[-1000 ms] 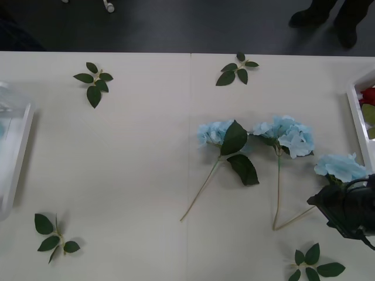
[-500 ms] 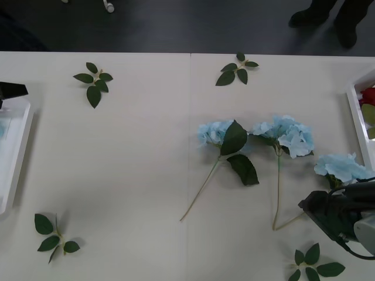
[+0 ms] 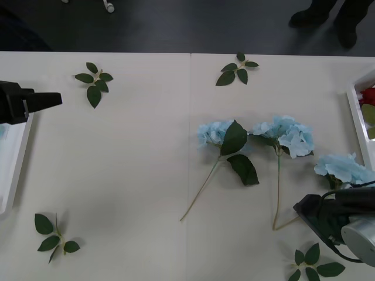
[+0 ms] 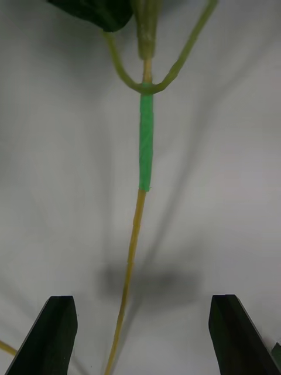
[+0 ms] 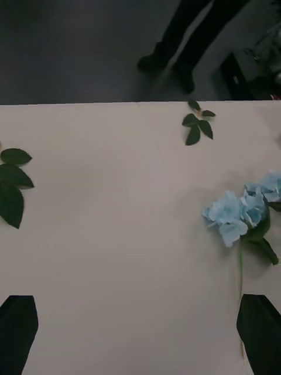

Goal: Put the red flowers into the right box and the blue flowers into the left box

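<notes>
Now the right tool (image 4: 140,334), fingers spread wide, straddles the thin stem (image 4: 130,258) of the blue flower (image 3: 341,167) lying on the desk (image 3: 129,175) beside the right box (image 3: 358,126), yet closing too high could let that stem slip out.

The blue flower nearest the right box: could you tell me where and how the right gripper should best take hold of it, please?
Probably the thin bare stem below the green tape, coming straight down from above. That blue flower lies flat on the table, and its stem already runs between the open fingers of the right gripper; its fluffy head would crush.
</notes>
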Robot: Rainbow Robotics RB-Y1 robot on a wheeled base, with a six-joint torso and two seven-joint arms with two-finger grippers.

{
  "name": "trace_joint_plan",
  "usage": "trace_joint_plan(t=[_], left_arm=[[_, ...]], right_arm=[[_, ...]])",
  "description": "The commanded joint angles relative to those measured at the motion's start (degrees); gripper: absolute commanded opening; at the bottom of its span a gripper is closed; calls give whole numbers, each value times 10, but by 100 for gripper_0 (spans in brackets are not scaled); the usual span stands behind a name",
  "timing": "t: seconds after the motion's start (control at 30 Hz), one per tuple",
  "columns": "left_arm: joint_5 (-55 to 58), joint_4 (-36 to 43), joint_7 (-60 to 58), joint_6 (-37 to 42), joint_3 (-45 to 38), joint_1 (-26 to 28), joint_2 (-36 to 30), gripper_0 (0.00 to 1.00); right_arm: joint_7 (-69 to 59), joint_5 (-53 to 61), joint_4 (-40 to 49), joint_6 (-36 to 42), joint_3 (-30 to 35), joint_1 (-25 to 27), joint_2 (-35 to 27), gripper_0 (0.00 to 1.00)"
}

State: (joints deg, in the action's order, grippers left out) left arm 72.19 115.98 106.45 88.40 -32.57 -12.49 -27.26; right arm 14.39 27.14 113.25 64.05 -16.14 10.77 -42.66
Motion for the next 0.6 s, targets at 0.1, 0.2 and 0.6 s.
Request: trace_joint_plan(t=[0.1,0.2,0.6], left_arm=[[52,14,107,40,4,7,19,100],[78,14,141,51,1,10,34,100],[122,13,164,50,6,12,51,100]], right_arm=[[-26,-12,-10,-8,-3,-15,2,66],[-27,-17,-11,-8,-3,-16,3,66],[-27,-16,-34,-14,-3,-27,3,66]])
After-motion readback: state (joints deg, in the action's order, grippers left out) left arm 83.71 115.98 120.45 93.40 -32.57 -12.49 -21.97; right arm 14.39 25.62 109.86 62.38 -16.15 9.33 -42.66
